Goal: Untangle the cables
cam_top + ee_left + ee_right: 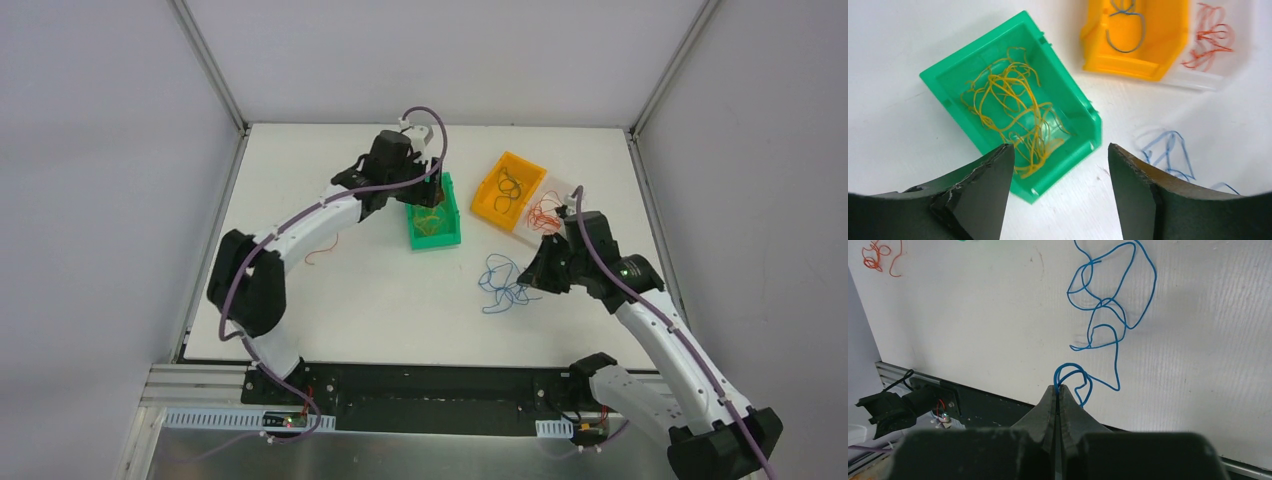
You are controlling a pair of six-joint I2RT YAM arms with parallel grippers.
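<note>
Two end effectors in shot: my left end effector gapes wide above the green bin of yellow cables; my right end effector pinches the blue cable on the bench.

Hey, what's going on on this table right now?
This looks like cable sorting by colour. The right hand is pinched shut on a loop of the blue cable lying on the table. The left hand hangs open over the green bin, which holds yellow cables. Red cables sit in a clear tray beside the orange bin.
</note>
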